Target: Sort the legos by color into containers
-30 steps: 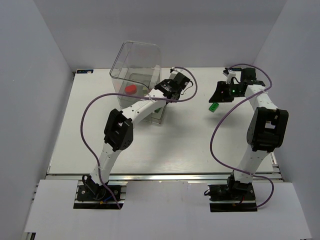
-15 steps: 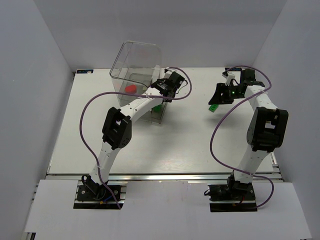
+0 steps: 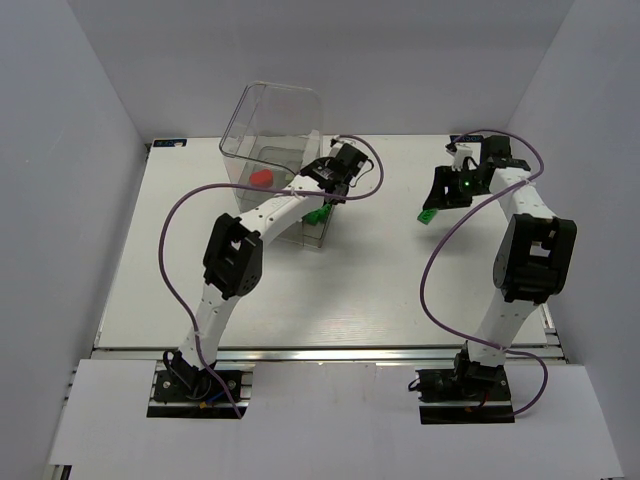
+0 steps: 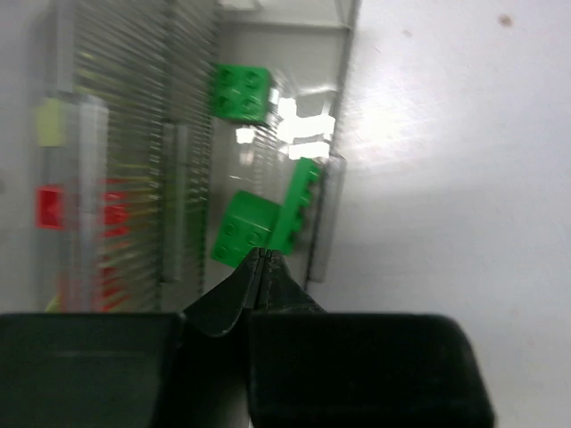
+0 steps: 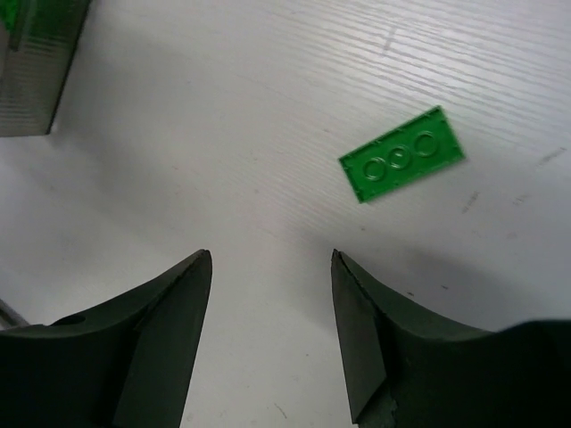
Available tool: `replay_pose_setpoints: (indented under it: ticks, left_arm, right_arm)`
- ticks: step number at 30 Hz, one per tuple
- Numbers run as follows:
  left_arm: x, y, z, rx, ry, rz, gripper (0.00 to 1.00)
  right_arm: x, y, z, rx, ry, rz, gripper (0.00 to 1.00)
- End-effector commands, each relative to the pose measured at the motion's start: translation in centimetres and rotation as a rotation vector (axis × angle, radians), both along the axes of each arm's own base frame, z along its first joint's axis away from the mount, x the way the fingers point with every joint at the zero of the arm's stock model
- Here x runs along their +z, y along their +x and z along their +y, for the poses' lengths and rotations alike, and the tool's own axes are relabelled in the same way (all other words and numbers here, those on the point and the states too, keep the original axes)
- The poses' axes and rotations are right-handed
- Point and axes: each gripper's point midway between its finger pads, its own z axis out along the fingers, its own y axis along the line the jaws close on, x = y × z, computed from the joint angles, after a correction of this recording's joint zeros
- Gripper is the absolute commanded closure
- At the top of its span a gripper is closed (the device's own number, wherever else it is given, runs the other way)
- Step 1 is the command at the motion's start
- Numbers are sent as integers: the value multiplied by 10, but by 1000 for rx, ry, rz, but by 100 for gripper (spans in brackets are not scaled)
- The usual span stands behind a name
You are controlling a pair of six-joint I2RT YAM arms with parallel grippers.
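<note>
Clear plastic box (image 3: 270, 110) shows me one red brick (image 3: 262, 178) from above. The left wrist view reveals green bricks (image 4: 243, 232) in its end compartment, just past my left gripper (image 4: 261, 259), which is pinched together and empty. My right gripper (image 5: 269, 259) gapes empty near a flat green piece (image 5: 402, 154) on the table (image 5: 223, 134).

The overhead view is bright, even and diffuse: the white table (image 3: 350, 290) nearly washes out, and the arms cast only faint, soft shadows. The clear box (image 3: 270, 120) carries a pale sheen. In the left wrist view a white glare patch (fully blown out) sits on the plastic just above centre, the ribbed wall at 9 o'clock is smeared, and the green bricks (image 4: 241, 92) are soft. The left gripper (image 4: 261, 256) is a dark blur at 6 o'clock. The right wrist view is sharper: the table grain and the flat green brick (image 5: 401, 167) are crisp, the right gripper (image 5: 271, 256) is near black, and grey shade pools at 4 o'clock.
</note>
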Motion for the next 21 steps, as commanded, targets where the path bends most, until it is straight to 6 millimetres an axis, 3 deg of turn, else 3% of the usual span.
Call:
replay_pose_setpoints:
  ticks: [1, 2, 3, 4, 6, 8, 9, 11, 12, 14, 16, 21]
  left_arm:
    - [51, -13, -27, -120, -176, -37, 91]
    - [56, -18, -38, -152, -213, -42, 89]
    - [59, -26, -46, -194, -261, -22, 78]
    - [79, -33, -48, -218, -313, -37, 72]
    - [78, -47, -50, -233, -384, -19, 52]
    - [92, -66, -49, -255, -474, -23, 44]
    - [99, -72, -48, -259, -506, -33, 39]
    - [114, -89, -42, -268, -570, -42, 34]
    - [119, -94, -41, -275, -590, -46, 32]
    - [134, -105, -35, -281, -630, -59, 31]
    - [130, -117, -31, -284, -631, -43, 30]
    - [143, -138, -5, -242, -644, -59, 29]
  right_arm:
    - [4, 18, -24, -110, -144, -9, 39]
    - [2, 21, -29, -134, -166, -4, 39]
    - [-3, 23, -38, -173, -221, 4, 39]
    - [-7, 25, -42, -204, -251, 16, 39]
    - [-20, 29, -50, -294, -313, 73, 36]
    - [-20, 34, -52, -393, -314, 131, 32]
    - [-32, 33, -49, -409, -319, 183, 28]
    - [-37, 33, -41, -445, -296, 236, 14]
    - [-39, 33, -31, -432, -271, 243, 11]
    - [-40, 36, -20, -430, -250, 232, 11]
    - [-44, 38, -6, -438, -262, 240, 11]
    - [-67, 49, -12, -536, -364, 258, 11]
